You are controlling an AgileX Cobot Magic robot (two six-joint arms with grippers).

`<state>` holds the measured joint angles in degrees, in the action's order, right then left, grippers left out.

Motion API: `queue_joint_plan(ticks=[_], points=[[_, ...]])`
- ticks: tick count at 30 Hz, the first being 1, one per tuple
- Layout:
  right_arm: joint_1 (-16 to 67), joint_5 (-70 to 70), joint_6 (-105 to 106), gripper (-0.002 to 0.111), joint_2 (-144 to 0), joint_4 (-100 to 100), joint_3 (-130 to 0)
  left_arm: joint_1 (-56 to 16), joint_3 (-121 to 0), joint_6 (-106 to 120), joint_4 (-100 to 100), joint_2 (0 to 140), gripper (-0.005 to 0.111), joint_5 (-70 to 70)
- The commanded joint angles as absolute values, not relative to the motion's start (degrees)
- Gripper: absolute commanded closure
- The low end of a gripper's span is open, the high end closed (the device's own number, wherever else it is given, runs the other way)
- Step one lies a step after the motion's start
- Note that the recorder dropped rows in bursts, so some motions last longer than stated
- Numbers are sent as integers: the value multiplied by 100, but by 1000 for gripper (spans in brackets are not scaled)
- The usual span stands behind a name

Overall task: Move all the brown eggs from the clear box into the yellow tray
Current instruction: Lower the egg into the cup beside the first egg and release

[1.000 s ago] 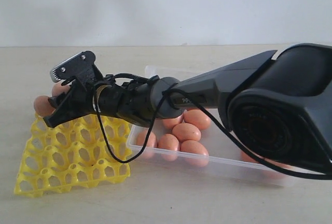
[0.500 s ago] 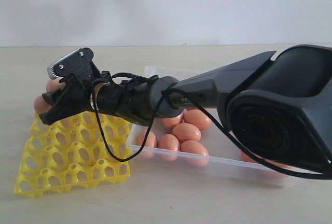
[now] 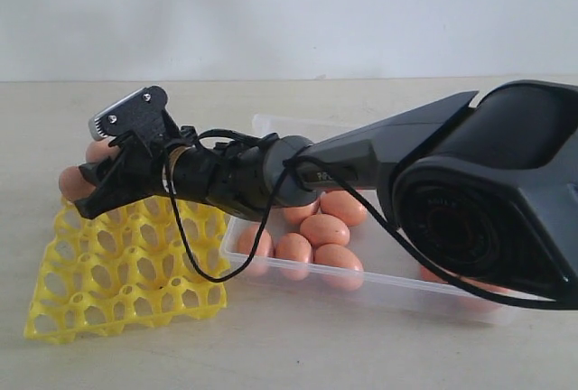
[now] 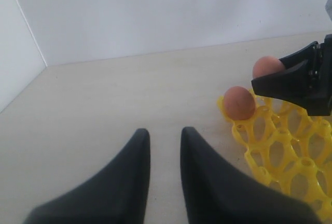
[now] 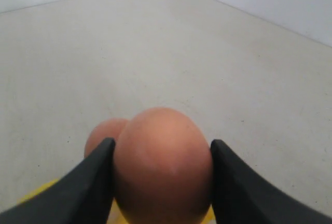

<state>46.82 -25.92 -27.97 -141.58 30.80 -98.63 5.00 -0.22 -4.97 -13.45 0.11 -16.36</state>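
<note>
Right gripper (image 5: 162, 143) gripped one brown egg (image 5: 163, 182) over yellow tray (image 3: 126, 273) corner, just beside seated egg (image 4: 238, 102); off-centre release risked bumping it or rolling off tray; left gripper (image 4: 162, 133) slightly parted, empty

Pale beige tabletop (image 3: 298, 354), matte and faintly speckled. Carries two things directly. Yellow tray (image 3: 126, 273) flat on it, one corner turned toward the exterior camera. Just right of the yellow tray, clear box (image 3: 406, 292), also flat, its near left corner close against the tray's right edge; touching or not, cannot tell. Runs on in the same beige left of, before and behind the tray.
</note>
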Motion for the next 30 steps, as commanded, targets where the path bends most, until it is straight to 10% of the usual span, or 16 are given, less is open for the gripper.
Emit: queue_joint_plan(ticks=[1,30], points=[[4654,-2700,-2859,86,-14182,3070,-9893,512,0,-509,-1334,0,85,-1624],[4654,-2454,-3707,60,-14182,3715,-9893,512,0,-509,-1334,0,85,-1624]])
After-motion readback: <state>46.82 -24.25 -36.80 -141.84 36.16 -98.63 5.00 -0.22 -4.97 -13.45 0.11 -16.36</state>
